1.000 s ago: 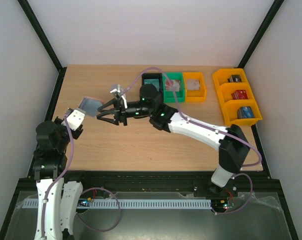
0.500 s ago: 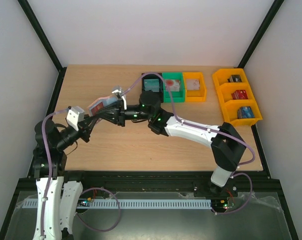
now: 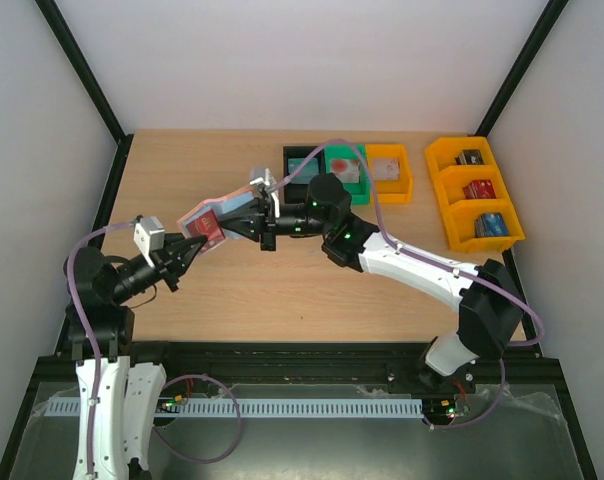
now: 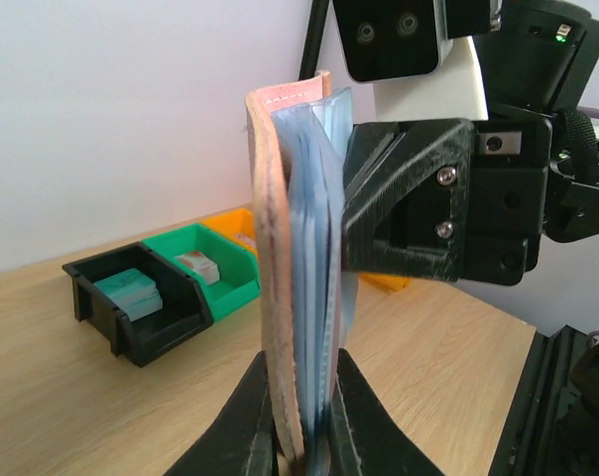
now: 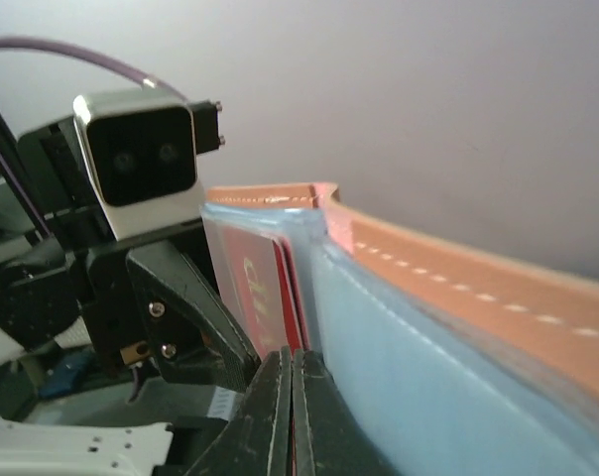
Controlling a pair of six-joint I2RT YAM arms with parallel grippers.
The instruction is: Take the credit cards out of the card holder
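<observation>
Above table [image 3: 282, 295], left hand [image 3: 195, 242] clamps card holder, right hand [image 3: 244, 224] shut at red card's edge.

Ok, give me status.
Left gripper shut on card holder, held off table. Right gripper shut on red credit card, not yet out. Nothing blocking.
</observation>
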